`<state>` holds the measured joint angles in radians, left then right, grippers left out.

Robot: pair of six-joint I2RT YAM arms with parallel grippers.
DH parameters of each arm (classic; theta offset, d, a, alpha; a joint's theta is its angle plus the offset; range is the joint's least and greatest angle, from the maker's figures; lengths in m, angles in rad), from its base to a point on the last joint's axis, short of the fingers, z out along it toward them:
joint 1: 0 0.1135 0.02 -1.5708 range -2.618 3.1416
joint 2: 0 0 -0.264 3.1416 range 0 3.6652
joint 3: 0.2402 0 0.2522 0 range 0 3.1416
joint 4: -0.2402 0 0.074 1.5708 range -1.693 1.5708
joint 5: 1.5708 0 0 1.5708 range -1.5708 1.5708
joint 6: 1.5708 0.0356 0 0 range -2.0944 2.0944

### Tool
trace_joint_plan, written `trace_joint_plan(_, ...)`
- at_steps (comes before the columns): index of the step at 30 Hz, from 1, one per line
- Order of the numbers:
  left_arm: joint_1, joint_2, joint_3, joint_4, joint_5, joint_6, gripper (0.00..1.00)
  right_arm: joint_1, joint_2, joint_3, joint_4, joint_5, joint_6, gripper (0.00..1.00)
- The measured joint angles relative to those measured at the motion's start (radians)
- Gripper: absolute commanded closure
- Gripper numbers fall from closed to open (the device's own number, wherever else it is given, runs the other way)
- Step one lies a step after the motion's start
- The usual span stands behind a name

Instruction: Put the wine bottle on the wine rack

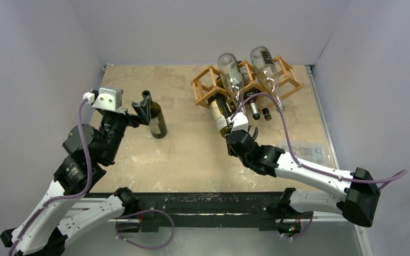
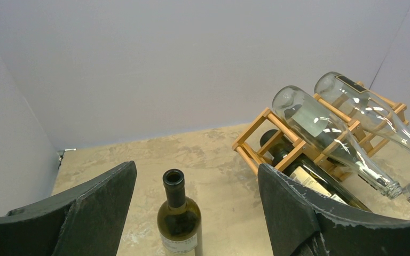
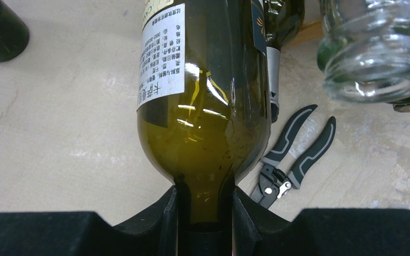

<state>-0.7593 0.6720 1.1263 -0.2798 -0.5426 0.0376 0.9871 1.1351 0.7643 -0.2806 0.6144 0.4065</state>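
Beige marbled tabletop (image 1: 192,154), pale plain walls (image 1: 192,26) on three sides, open floor space left of centre and across the centre and front. The wine rack (image 2: 252,127) sits at the far right with two clear bottles (image 1: 232,74) lying across its top and dark ones in the lower cells. The right gripper (image 3: 205,213) is clamped tight on the neck of a dark green wine bottle (image 3: 203,106), which lies nearly level, base pointing at the rack's lower left cell. Glass: rigid, smooth, likely slippery, breakable, and probably heavy at the body end, so a neck hold leaves a long lever that could droop or twist (the flare of the shoulder above the pads should stop it sliding out). The left gripper (image 2: 197,168) stands wide open, holding nothing, fingers above and short of a second upright bottle (image 1: 157,122); no contact. Pliers (image 3: 293,154) lie on the table beside the held bottle, so it's crowded there.
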Motion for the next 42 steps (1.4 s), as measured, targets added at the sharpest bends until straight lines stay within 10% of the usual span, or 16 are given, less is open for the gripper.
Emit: trace_joint_plan(42,0.0,-0.033,0.009,0.0,0.0,0.0,0.14,-0.17,0.434,0.32,0.167,-0.035,-0.032,1.0)
